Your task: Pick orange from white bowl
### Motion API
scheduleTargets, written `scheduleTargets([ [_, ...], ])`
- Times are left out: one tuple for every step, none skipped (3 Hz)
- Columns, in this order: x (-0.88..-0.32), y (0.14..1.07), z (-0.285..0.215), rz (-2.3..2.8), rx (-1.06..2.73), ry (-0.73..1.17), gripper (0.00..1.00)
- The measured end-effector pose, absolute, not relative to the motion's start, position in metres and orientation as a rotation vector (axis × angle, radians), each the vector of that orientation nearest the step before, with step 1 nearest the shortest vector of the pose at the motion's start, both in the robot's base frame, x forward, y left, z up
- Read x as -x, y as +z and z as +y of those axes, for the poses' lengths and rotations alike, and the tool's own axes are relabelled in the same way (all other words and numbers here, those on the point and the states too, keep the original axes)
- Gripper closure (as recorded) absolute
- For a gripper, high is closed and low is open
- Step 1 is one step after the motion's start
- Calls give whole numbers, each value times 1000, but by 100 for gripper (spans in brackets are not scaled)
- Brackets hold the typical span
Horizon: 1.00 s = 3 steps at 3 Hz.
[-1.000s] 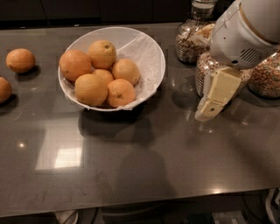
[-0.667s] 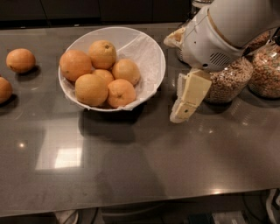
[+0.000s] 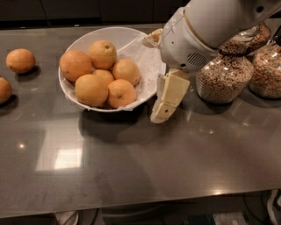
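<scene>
Currently, orange (image 3: pixel 102 53): you will find it at the back of the white bowl (image 3: pixel 66 90), resting on the fruit beneath it; its skin is paler and yellower than most of the others.
Other oranges in bowl (image 3: pixel 91 89): five, packed against one another, filling the left and middle of the bowl.
Paper liner (image 3: pixel 148 66): crinkled white, bare on the bowl's right side.
Gripper (image 3: pixel 153 79): positioned at the bowl's right edge. Its two cream fingers (image 3: pixel 169 94) stand well apart, one low beside the rim, one at the rim's far side. It grasps nothing and touches no fruit.
Arm housing (image 3: pixel 206 30): white, bulky, entering from the upper right and covering part of the nearest jar.
Cereal jars (image 3: pixel 225 74): two glass jars right of the arm, close together, filled with cereal.
Loose oranges (image 3: pixel 20 60): two on the counter left of the bowl, well apart from it; one is cut by the picture's edge.
Counter (image 3: pixel 153 167): dark grey, glossy, showing light reflections and the bowl's shadow.
Background (image 3: pixel 88 9): dark cabinet fronts behind the counter.
</scene>
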<state>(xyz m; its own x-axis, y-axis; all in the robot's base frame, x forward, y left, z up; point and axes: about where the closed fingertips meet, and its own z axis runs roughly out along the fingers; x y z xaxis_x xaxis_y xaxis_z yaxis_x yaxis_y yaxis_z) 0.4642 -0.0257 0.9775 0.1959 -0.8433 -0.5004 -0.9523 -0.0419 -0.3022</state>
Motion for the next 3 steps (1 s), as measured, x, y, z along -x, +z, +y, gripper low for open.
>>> scheduleTargets([
  [-467, 970, -17, 1640, 1893, 284, 0],
  [-476, 959, 7, 1583, 1872, 354, 0],
  [-493, 943, 46, 1525, 1878, 456, 0],
])
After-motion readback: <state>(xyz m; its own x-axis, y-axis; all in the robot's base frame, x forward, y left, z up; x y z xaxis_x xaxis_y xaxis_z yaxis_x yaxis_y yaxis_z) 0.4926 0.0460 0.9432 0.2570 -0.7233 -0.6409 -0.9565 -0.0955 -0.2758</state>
